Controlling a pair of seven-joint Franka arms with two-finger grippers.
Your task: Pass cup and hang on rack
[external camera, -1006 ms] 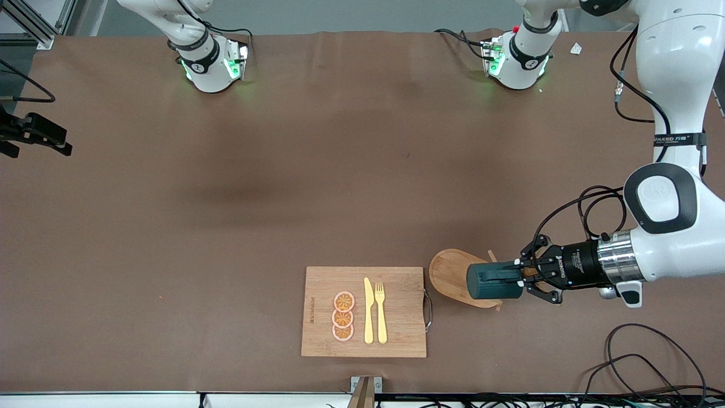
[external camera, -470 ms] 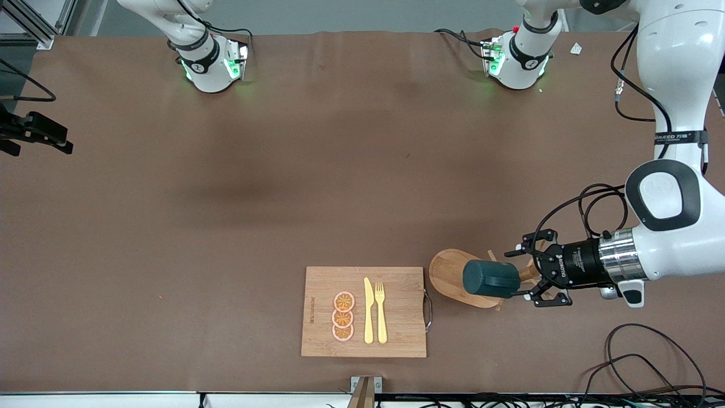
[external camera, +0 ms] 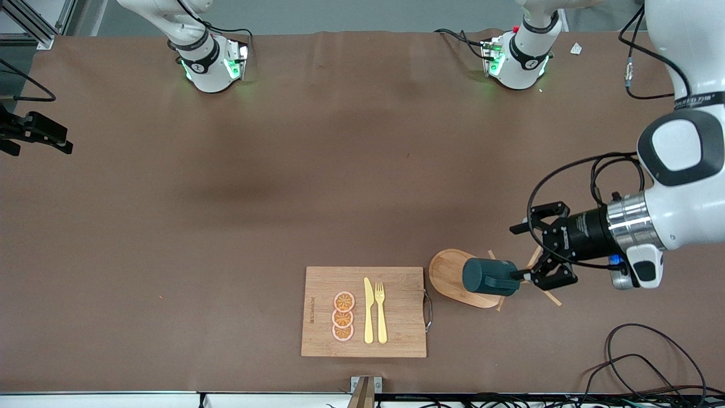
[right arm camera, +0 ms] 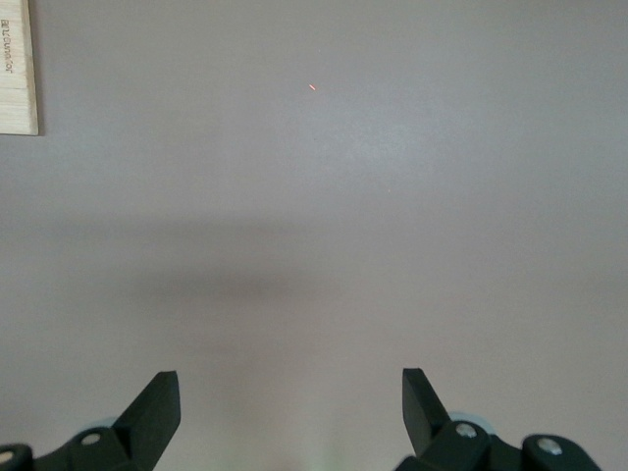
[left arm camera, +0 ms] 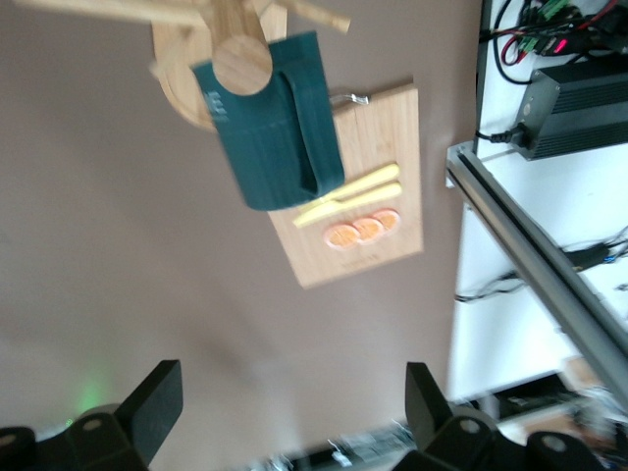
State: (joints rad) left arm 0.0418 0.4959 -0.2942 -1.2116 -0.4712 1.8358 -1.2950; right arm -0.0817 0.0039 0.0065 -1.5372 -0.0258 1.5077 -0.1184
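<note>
Nearby, cutting board (external camera: 363,311) beside rack (external camera: 453,272), cutlery (external camera: 375,311)

A bamboo cutting board (external camera: 363,311) lay on the brown table (external camera: 283,187) near the front camera's edge. On it sat three orange slices (external camera: 343,317) in a row, with a yellow knife (external camera: 369,311) and yellow fork (external camera: 380,312) side by side beside them. Loose black cables (external camera: 645,362) trailed at the table corner at the left arm's end.
</note>
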